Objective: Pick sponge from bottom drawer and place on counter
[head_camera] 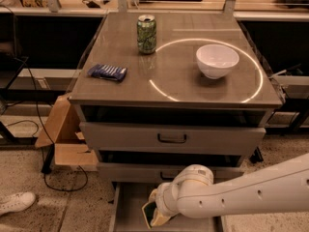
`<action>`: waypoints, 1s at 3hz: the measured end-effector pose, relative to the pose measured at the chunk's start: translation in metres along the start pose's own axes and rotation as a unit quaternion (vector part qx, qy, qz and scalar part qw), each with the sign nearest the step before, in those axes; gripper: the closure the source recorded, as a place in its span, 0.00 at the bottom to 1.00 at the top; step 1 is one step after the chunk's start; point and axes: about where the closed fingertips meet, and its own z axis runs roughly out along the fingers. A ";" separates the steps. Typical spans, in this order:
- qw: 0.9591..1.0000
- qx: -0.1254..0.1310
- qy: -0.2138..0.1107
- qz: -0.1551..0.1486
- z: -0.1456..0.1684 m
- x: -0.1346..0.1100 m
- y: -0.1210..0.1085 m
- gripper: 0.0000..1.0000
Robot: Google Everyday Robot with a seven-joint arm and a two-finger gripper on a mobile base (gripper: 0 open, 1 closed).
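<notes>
The bottom drawer (pixel 128 210) is pulled out at the foot of the cabinet, and its grey floor shows at the left. My white arm reaches in from the right. My gripper (pixel 154 216) is lifted off the drawer's floor, shut on the sponge (pixel 148 210), whose dark green face with a pale yellow edge stands tilted at the gripper's tip. The counter (pixel 174 79), grey-brown with a thin white circle line, is above the drawers. My arm hides the right part of the drawer.
On the counter stand a green can (pixel 146 34) at the back, a white bowl (pixel 217 60) inside the circle and a blue crinkly packet (pixel 107 72) at the left. Two shut drawers with dark handles sit above. A cardboard box (pixel 63 139) and a white shoe (pixel 14 203) are on the floor at the left.
</notes>
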 end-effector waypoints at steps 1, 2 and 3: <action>1.000 0.011 0.003 -0.007 -0.010 -0.004 -0.008 1.00; 1.000 0.011 0.003 -0.007 -0.010 -0.004 -0.008 1.00; 0.999 0.032 0.011 -0.024 -0.031 -0.013 -0.023 1.00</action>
